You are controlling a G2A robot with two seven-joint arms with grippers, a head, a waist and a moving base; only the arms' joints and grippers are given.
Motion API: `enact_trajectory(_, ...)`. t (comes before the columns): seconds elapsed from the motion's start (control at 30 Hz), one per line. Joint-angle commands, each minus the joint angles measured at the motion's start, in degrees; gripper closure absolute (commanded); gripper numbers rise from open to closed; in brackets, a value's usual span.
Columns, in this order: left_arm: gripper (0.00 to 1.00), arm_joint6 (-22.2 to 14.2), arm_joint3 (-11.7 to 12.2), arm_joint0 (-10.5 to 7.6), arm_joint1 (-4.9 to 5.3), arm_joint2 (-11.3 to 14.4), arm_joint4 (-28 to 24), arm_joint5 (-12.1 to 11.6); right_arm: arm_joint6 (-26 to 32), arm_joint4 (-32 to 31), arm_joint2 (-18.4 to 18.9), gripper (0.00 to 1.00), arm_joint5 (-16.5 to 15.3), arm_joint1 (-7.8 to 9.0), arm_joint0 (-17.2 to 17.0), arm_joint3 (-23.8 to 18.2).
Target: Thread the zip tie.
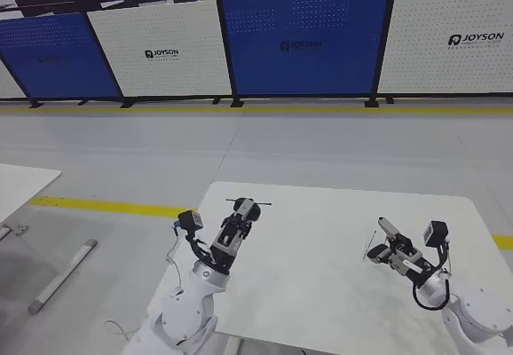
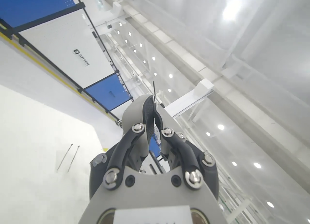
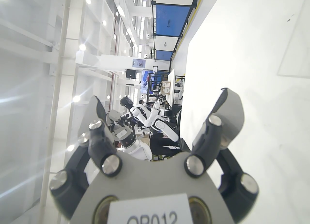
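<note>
Two loose zip ties (image 2: 65, 157) on table (image 2: 36, 125)

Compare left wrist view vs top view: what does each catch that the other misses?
Left wrist view: two loose zip ties lying side by side on the white table, plus a close look at the pads pinching the strip.
Top view: the right hand, open and empty, above the table's other side.
Both: the left hand shut on the zip tie, raised off the table, and the blue and white panels behind.
</note>
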Motion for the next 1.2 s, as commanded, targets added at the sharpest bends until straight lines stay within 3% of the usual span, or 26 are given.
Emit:
enact_trajectory(0.0,1.00,1.8,1.5,-0.23,-0.09,0.1,4.7,0.7,0.0,0.0,0.0,0.00,0.0,0.00,0.0,0.0)
enact_trajectory(0.1,1.00,1.1,2.6,-0.04,-0.26,1.7,7.4,2.0,0.0,0.0,0.0,0.00,0.0,0.00,0.0,0.0)
enact_trajectory(0.2,1.00,0.4,3.3,-0.20,-0.39,1.8,6.9,3.8,0.0,0.0,0.0,0.00,0.0,0.00,0.0,0.0)
enact_trajectory(0.63,1.00,0.4,3.3,-0.24,-0.40,1.8,6.7,3.8,0.0,0.0,0.0,0.00,0.0,0.00,0.0,0.0)
enact_trajectory(0.9,1.00,-3.1,7.4,-0.57,-0.28,2.5,13.9,9.5,0.0,0.0,0.0,0.00,0.0,0.00,0.0,0.0)
enact_trajectory(1.17,1.00,-3.1,7.4,-0.72,-0.31,2.6,14.0,9.5,0.0,0.0,0.0,0.00,0.0,0.00,0.0,0.0)
